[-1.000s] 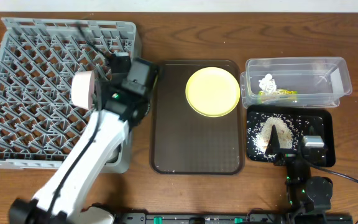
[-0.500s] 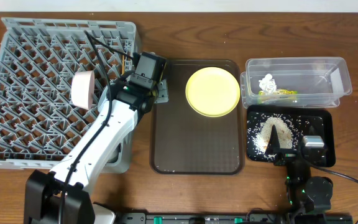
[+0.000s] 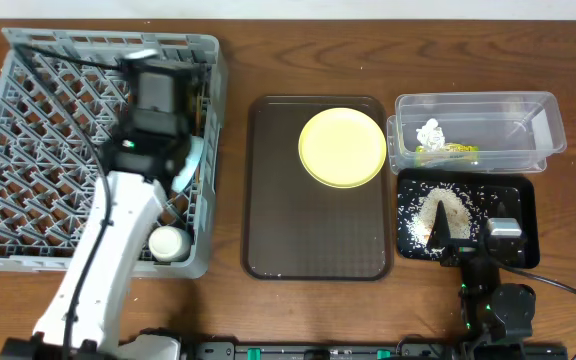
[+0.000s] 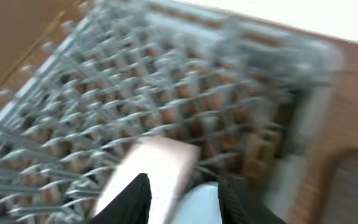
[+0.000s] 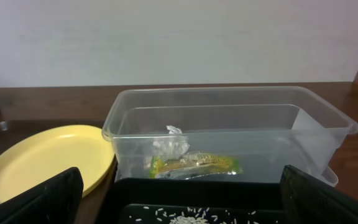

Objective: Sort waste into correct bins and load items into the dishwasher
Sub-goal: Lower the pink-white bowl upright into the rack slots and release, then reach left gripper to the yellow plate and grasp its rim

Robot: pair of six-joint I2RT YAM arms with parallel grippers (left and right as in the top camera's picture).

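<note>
My left gripper [image 4: 184,182] hangs over the grey dishwasher rack [image 3: 38,150], partly open near the light blue bowl [image 4: 199,205]. In the overhead view that light blue bowl [image 3: 194,160] shows as a crescent beside the arm. The pinkish-white bowl [image 4: 157,165] stands in the rack just behind my left finger. A white cup [image 3: 168,243] sits in the rack's near right corner. The yellow plate [image 3: 342,147] lies on the brown tray [image 3: 313,240]. My right gripper [image 5: 182,202] is wide open over the black tray [image 3: 523,195], near the rice [image 3: 446,212].
The clear tub [image 3: 478,110] at the back right holds the white tissue [image 3: 429,132] and the snack wrapper [image 3: 446,152]. In the right wrist view the tub [image 5: 229,102] stands just beyond the black tray, with the plate [image 5: 42,162] to its left.
My left arm swung left from the brown tray's left edge to above the rack, its jaws narrowing on the blue bowl. The pinkish-white bowl is now hidden overhead. The right arm stayed still.
</note>
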